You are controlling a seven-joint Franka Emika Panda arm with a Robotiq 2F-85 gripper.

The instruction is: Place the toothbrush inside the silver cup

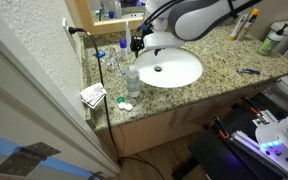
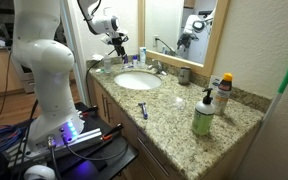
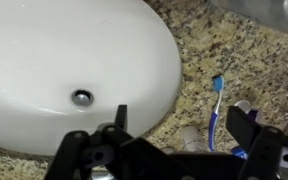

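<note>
Overall light: even, warm indoor light in both exterior views; the granite countertop (image 2: pixel 174 105) is lit without hard shadows.
Glare: the white sink basin (image 3: pixel 64 60), just beyond the gripper (image 3: pixel 179 128), is bright with a soft sheen, nearly blown out in an exterior view (image 1: pixel 169 68).
Shadow: a dim band lies beneath the gripper in the wrist view.
Focus: the gripper itself is dark and soft-edged; the far corner beyond it is blurred.
Resolution: the exterior views are coarse, and small things near the gripper are indistinct.

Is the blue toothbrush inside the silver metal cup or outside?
Outside: in the wrist view the blue toothbrush shows against speckled granite counter, no container around it.
</note>
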